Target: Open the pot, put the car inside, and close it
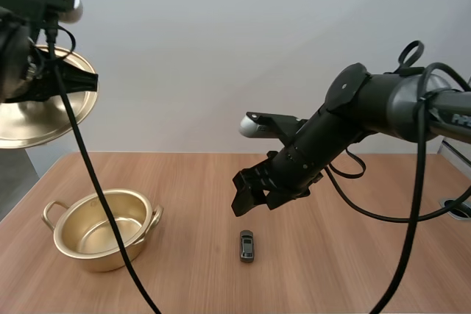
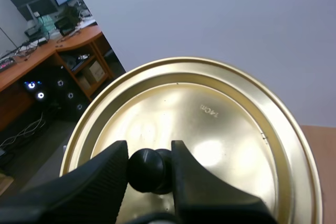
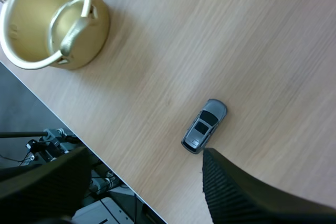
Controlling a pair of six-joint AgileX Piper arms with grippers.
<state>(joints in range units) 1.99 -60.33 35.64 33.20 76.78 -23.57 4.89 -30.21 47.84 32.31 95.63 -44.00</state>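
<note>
Clamped on the round black knob of a thin, glossy brass-coloured lid, the left end effector holds it aloft. The right end effector hangs spread-fingered over the small grey toy car on the wood-grain table, apart from the open pot; light, hard, likely slick, best pinched across its flanks.

Wooden table with open gold pot and small grey car
</note>
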